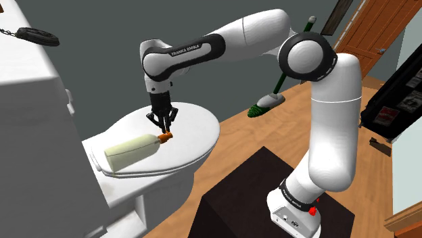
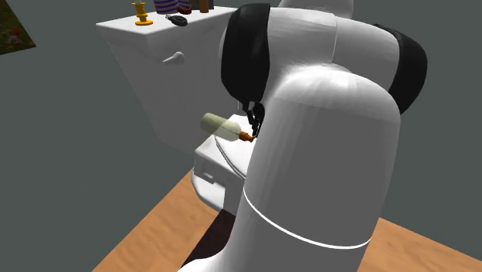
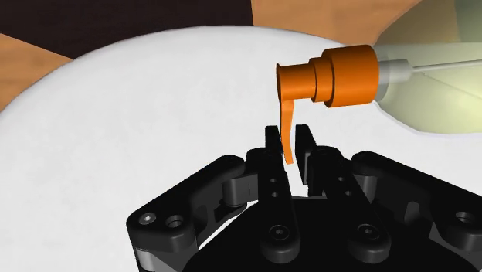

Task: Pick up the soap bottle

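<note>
Soap bottle [image 1: 132, 153] and gripper [image 1: 164, 126] on a closed toilet. The bottle, pale yellow-green with an orange pump [image 1: 164, 136], lies on its side on the white toilet lid [image 1: 196, 128]. Its base points toward the shoulder view's left, nearer the tank [image 1: 34, 88], and its pump points toward the shoulder view's right. The gripper hangs straight down from the white arm [image 1: 324, 122] onto the pump end. In the wrist view the gripper [image 3: 287, 151] has its two black fingers [image 3: 272, 147] drawn close together, pinching the thin orange spout [image 3: 286, 127] that hangs from the pump [image 3: 340, 75]. The bottle's body [image 3: 432, 93] lies off to one side of the fingers, and the lid [image 3: 154, 116] is behind them. In the second exterior view the arm takes up the right side, and the bottle [image 2: 220, 126] shows just left of it, in front of the tank [image 2: 147, 69]. A small black object [image 2: 178, 19] and a yellow object [image 2: 140, 14] stand on the tank top. The dark stand [image 1: 250, 196] sits on a wooden floor [image 1: 250, 135] at the near right of the shoulder view, and a green-bristled brush [image 1: 260, 107] leans beyond the toilet.
</note>
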`<state>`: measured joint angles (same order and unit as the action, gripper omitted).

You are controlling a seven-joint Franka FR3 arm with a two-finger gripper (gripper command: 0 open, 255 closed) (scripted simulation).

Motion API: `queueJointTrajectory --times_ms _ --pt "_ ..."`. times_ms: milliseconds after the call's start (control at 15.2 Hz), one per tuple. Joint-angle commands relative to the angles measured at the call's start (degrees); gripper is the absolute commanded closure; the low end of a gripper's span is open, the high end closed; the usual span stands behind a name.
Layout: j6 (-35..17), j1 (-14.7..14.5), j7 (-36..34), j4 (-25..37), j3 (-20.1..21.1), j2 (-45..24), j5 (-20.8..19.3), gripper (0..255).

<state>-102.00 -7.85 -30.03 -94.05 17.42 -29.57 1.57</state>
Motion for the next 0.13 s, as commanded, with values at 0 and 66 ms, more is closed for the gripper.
queueJointTrajectory --times_ms 0,66 --pt "0.7 0.0 -0.1 0.1 0.1 0.6 0.2 255" --pt "0.7 0.0 -0.1 0.1 0.1 0.6 0.2 255"
